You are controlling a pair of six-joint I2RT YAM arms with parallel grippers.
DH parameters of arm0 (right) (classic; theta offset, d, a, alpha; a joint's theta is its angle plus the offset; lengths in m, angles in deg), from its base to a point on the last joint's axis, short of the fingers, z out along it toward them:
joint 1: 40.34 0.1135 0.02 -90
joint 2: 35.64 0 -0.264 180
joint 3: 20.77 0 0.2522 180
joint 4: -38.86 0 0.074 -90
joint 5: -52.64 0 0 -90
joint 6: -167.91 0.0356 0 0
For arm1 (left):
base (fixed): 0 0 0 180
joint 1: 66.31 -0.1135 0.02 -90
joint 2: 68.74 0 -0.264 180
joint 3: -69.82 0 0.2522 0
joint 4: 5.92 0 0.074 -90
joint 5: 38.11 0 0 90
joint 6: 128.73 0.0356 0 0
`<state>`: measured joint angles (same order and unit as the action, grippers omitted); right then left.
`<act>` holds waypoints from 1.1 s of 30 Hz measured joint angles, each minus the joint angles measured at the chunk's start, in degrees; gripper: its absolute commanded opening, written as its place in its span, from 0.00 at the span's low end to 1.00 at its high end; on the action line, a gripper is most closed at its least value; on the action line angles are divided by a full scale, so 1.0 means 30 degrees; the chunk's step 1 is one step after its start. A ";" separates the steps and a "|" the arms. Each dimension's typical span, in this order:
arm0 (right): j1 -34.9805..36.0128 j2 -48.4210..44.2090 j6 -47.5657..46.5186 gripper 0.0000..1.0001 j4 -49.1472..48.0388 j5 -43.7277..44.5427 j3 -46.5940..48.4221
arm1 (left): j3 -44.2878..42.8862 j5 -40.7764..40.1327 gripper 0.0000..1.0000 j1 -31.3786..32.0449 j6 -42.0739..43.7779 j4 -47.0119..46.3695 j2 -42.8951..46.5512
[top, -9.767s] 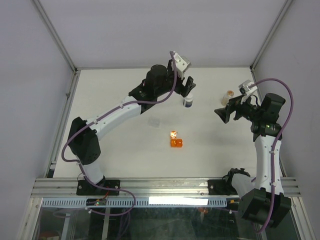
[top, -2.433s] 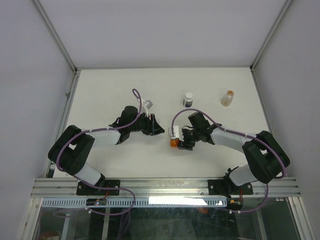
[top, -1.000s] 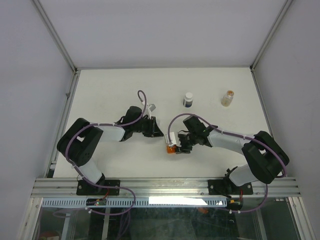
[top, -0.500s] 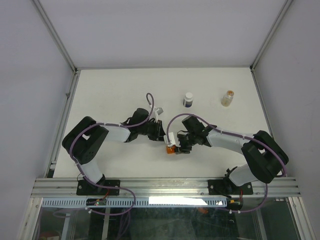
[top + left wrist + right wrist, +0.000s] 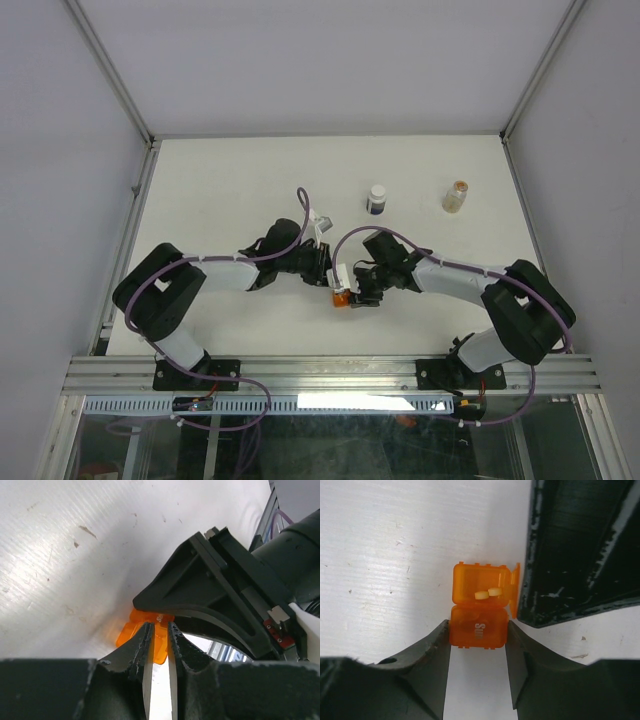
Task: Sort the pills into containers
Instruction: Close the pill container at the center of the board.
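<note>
Grey walls are enclosing a white table. Near the table's centre, both arms are meeting at the orange container. The right gripper is clamping this container, with one finger pressing on each side wall. The compartment beyond its fingertips is standing open, and two pale pills are lying inside it, touching each other. The compartment between the fingers is sitting closed (printed letters are showing on its lid). The left gripper is beside the thin orange lid flap, its jaws drawn almost together. At the far side, a white bottle and a clear vial are standing upright, well apart from both grippers, the vial on the right.
</note>
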<state>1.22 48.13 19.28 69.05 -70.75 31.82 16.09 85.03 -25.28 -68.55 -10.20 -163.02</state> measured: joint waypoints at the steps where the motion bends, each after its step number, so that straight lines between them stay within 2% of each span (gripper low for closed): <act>1: 0.0000 0.0036 0.0000 0.26 0.0007 0.0000 0.0029 | 0.0095 -0.0007 0.18 0.0095 -0.0029 -0.0007 0.0080; 10: 0.0000 0.0138 0.0007 0.26 0.0051 0.0007 0.0131 | 0.1078 -0.0015 0.17 0.0597 -0.0299 0.0029 0.0109; 22: 0.0000 0.0182 0.0015 0.26 0.0051 0.0007 0.0160 | 0.0911 -0.0204 0.16 0.0845 -0.0299 0.0976 0.0109; 33: 0.0000 0.0189 0.0058 0.30 0.0044 0.0022 0.0168 | 0.0510 -0.0568 0.18 0.0845 -0.0284 0.1741 0.0109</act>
<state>1.22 48.70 19.46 69.18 -70.68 32.32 17.62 83.33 -22.74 -69.41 -4.98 -162.69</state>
